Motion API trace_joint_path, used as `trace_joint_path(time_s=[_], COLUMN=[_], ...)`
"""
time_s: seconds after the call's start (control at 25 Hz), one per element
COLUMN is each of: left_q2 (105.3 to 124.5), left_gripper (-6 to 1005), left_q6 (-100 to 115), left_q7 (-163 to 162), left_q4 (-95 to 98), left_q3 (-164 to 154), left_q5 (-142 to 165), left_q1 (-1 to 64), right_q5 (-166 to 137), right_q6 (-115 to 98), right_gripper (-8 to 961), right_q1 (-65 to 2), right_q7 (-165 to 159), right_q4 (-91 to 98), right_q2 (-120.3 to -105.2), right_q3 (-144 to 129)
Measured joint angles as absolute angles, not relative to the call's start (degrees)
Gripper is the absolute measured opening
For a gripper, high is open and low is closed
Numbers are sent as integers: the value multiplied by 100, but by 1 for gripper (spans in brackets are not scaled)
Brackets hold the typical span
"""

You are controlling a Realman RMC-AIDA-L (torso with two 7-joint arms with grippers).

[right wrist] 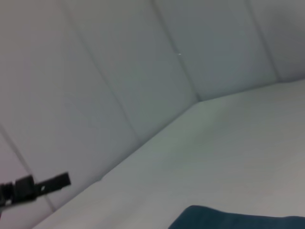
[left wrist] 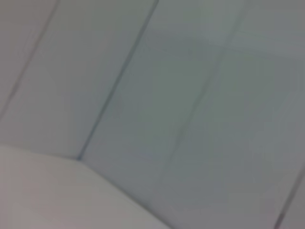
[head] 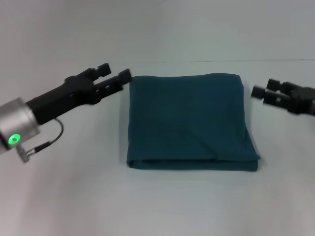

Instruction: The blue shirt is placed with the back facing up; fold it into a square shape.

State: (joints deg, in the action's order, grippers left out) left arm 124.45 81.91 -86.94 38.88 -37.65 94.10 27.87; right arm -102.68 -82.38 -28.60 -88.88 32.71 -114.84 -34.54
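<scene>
On the white table (head: pixel 59 196), mid-frame: the blue shirt (head: pixel 189 123) lay folded into a near-square stack, plain side up, layered edges showing along its near side.
Shirt's axis: slightly wider across than deep, sides running roughly front to back between the two arms.
Left gripper (head: pixel 114 74): hovered at the shirt's far left corner, fingertips just beside the cloth; fingers stood wide apart, gripping nothing.
Right gripper (head: pixel 260 93): hung off the shirt's right edge, clear of the cloth by a small gap; its fingers were parted wide.
Nearer arm: the left, by a little.
Right wrist view: a corner of the shirt (right wrist: pixel 238 220) below, the left gripper (right wrist: pixel 52 182) far across.
Judgement: the fold looked complete; any coming move likely meant a reach inward, to grip the shirt.
</scene>
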Motion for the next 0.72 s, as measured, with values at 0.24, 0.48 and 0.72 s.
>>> trace_joint_path(time_s=[0.24,0.48,0.72], left_q2=[12446,12443,12421], left_gripper=[910,911,905], left_q6=[9284,10008,10016], left_q7=[-8015,-7569,-7664], left_q4=[3879,3966,4041], left_q3=[-3622,-3618,-3634], left_q5=[9476,9857,10811], left_q1=[2360,2172,2255], right_q5=[-10318,-10869,-11477], right_q6=[-9090,-9768,-9862], right_gripper=[927,924,920], right_q1=[-2734,-2767,-2873], right_q7=[-7887,-7786,-7799], right_q4=[3279,3341,3351], right_q2=[-11565,-11513,-11518], right_q3=[-3469,-3483,-3496])
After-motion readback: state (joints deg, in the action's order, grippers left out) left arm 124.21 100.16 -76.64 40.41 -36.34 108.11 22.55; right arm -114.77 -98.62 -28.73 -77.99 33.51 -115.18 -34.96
